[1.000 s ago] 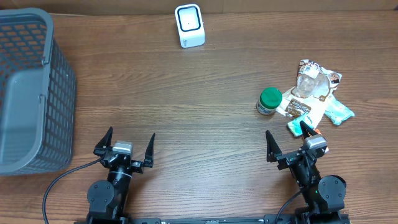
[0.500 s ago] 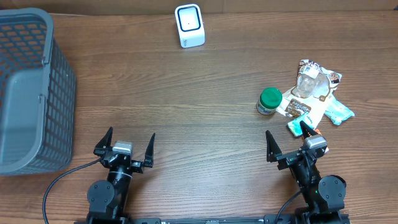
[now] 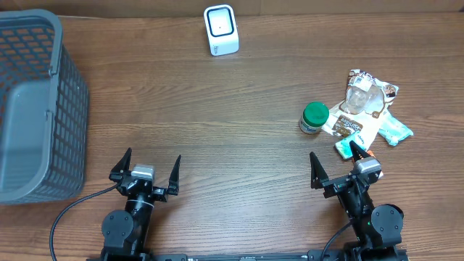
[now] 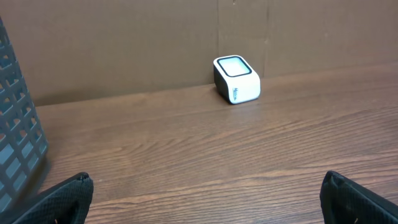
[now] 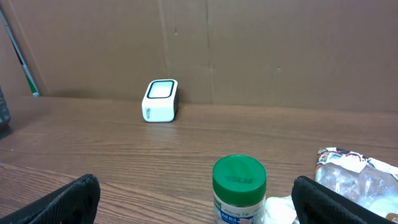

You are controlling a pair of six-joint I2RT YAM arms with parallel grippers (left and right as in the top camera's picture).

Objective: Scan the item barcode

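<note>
A: L gripper [image 3: 154, 155]?
B: Lower left of the overhead view. Jaws spread wide, nothing btwn them.
A: R gripper [image 3: 333, 150]?
B: Lower right, same: wide open, empty. One fingertip sits near the bottom edge of the packet pile [image 3: 368, 110].
A: Items to scan?
B: Right of centre. Green-lidded jar [image 3: 314, 117] stands upright, touching the pile's left side. Packets overlap; can't read any barcode.
A: Scanner?
B: White barcode scanner [image 3: 221, 30] at top centre, near the cardboard wall, well apart from the items.
A: Anything else?
B: Grey mesh basket [image 3: 32, 109] at upper left, on the wood table [image 3: 217, 116].
</note>
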